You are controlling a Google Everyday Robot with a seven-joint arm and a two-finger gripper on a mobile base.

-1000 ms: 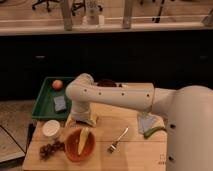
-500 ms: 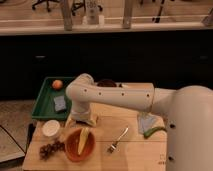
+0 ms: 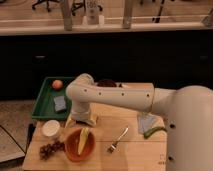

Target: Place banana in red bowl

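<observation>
Hovering pincer (image 3: 82, 121) above bowled banana (image 3: 83, 140)

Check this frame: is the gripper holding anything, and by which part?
It is holding nothing. The gripper sits just above the red bowl, where the banana lies.

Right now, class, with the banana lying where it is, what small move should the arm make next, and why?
Probably lift the gripper straight up and away. The banana already lies inside the red bowl, and the gripper hangs just above the bowl's far rim, so pulling back looks like all that is left. A sideways sweep could knock the white container nearby.
</observation>
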